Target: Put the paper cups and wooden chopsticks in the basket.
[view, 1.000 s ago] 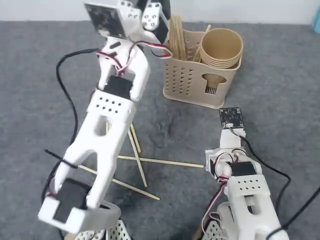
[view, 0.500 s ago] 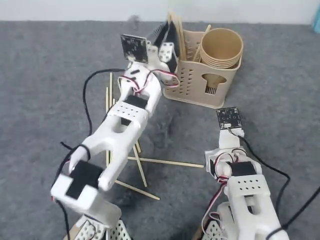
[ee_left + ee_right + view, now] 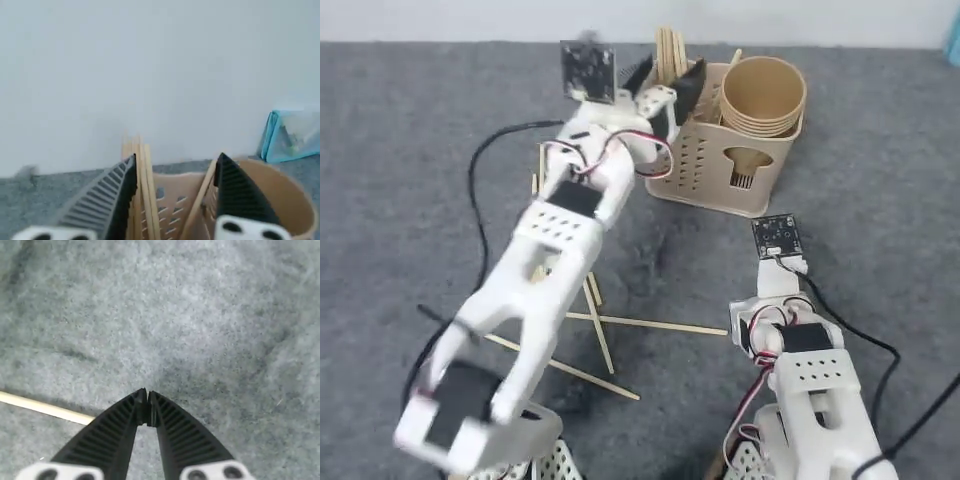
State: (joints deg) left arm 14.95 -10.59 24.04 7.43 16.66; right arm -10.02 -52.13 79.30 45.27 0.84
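Chopsticks (image 3: 142, 195) are standing up in the basket (image 3: 172, 202), right between the two fingers of the left pincer (image 3: 175, 160). That pincer is hanging wide open and is gripping nothing. The chopsticks are sitting just beside one finger (image 3: 117, 192). They may be touching it, but that is hard to make out.

From above, the left pincer (image 3: 670, 80) is hanging over the far corner of the basket (image 3: 705, 160). Cups (image 3: 763, 95) are sitting stacked in the basket's other part, next to the standing chopsticks. From the left wrist, the other finger is hiding part of the top cup's rim.

Loose chopsticks (image 3: 650, 323) are lying crossed on the grey mat (image 3: 400, 150), well apart from the basket. Some of them are running under the left arm (image 3: 545, 260), so their ends are hidden.

The right pincer (image 3: 146, 410) is pointing down at the mat with its fingers pressed together on nothing. One loose stick (image 3: 45, 408) is lying near its tip without touching it, and the picture's edge is cutting that stick off.
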